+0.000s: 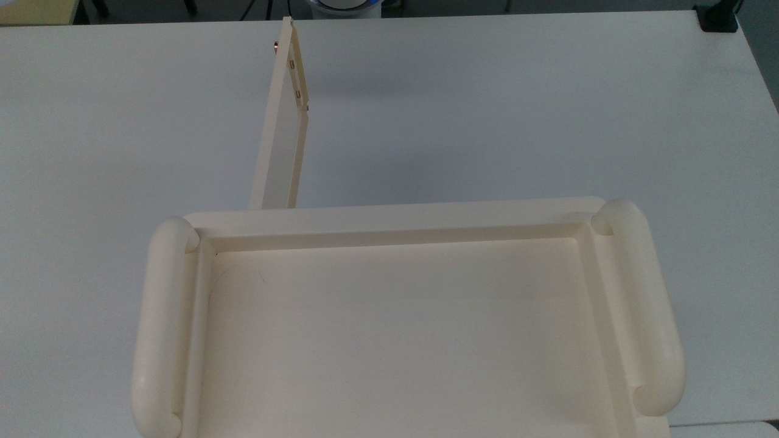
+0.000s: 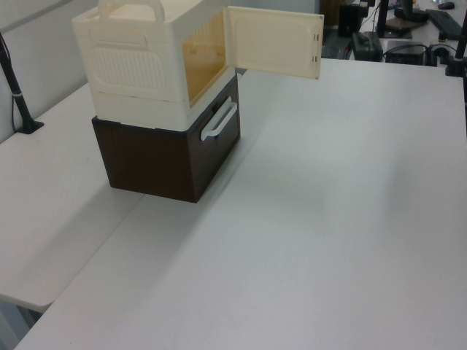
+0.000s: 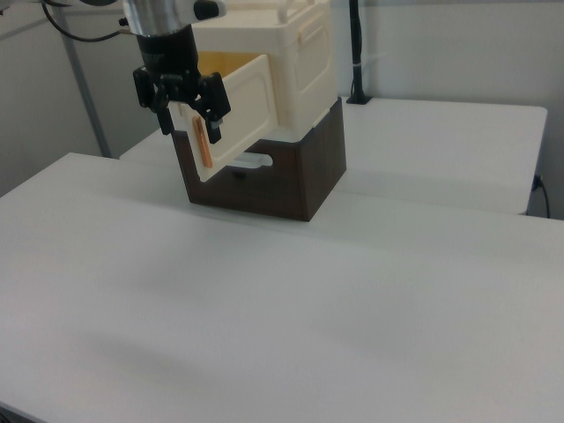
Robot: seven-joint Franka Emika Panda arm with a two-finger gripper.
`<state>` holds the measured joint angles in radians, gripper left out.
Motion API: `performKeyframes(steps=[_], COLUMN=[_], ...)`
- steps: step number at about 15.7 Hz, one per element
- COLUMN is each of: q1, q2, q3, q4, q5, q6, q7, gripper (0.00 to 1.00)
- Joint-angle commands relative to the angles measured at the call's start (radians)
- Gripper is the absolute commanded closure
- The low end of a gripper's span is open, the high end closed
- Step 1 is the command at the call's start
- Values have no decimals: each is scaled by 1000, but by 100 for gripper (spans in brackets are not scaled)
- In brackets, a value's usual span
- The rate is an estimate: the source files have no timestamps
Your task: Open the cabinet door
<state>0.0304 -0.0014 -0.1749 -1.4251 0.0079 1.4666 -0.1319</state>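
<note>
So the cabinet door point(image 2: 273, 41) stands swung wide — roughly square to the cabinet point(image 2: 139, 62) front, free edge out over the table point(image 2: 343, 211). My gripper point(image 3: 183, 95) sits at that edge w/ fingers spread, pinching nothing; I reckon it's opened enough.

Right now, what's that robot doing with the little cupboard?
The robot arm is opening the cabinet door on a cream cabinet that sits on a dark brown box on a white table. The door stands swung wide open, so you can see inside. In the right view, the robot's claw is right by the door's free edge, fingers spread and not gripping anything.
</note>
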Motion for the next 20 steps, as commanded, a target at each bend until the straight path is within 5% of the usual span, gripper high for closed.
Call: performKeyframes(steps=[1, 10, 20], q1=[8, 106, 100], q2=[-14, 1, 1], q3=[6, 17, 15], q4=[-8, -43, -43], q5=[0, -28, -25], q6=[-42, -60, -57], q7=[132, 204, 204], gripper=[0, 0, 0])
